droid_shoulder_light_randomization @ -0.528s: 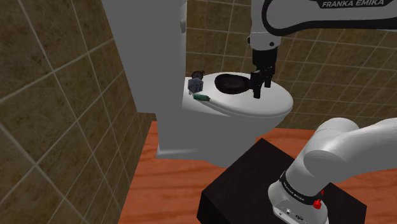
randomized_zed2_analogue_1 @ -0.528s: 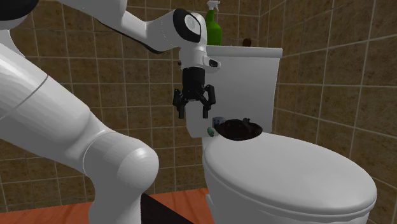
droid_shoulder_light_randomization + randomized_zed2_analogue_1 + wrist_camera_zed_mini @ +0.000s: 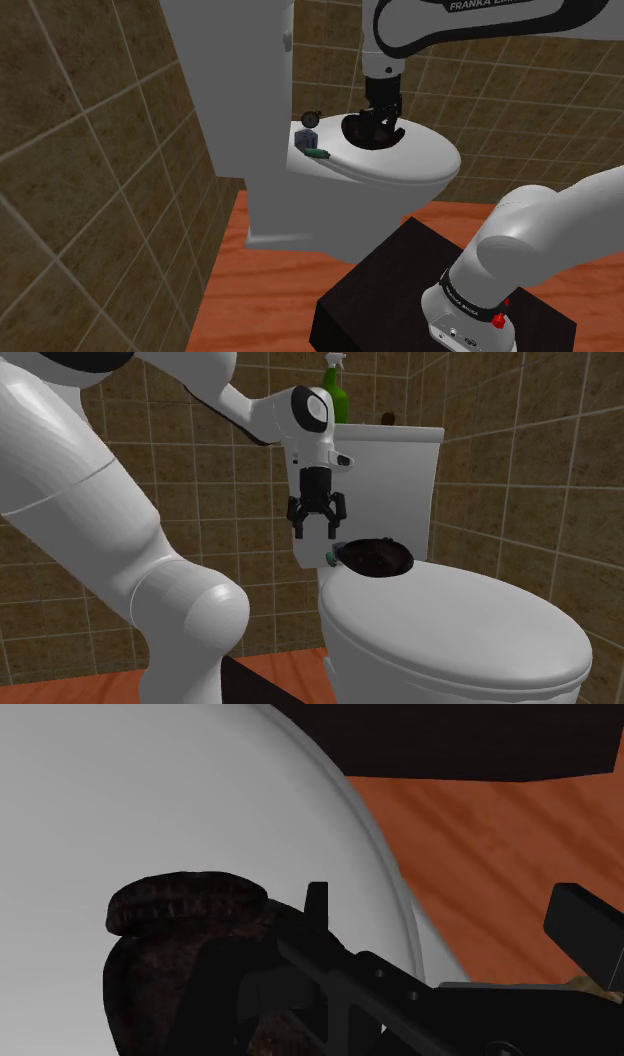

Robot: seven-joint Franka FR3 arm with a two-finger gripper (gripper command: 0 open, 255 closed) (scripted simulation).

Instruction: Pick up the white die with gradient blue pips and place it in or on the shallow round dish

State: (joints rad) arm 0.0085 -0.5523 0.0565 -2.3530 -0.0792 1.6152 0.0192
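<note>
Die [image 3: 305, 139] sits at the toilet lid's [image 3: 400, 165] rear edge by the tank, just past the dish [image 3: 355, 130] toward the shoulder view's left, while the gripper [image 3: 385, 128], fingers apart and empty, hangs over the dish.

I see the shallow round dish [image 3: 353, 131] just above the middle of the shoulder view: dark brown, almost black, upright on the white toilet lid [image 3: 420, 165]. It sits mid-frame in the second exterior view [image 3: 382, 559], and its ridged rim [image 3: 185, 902] shows at the wrist view's lower left. Left of it and apart from it lies a small pale bluish block [image 3: 303, 139], probably the die, its pips too small to read.
</note>
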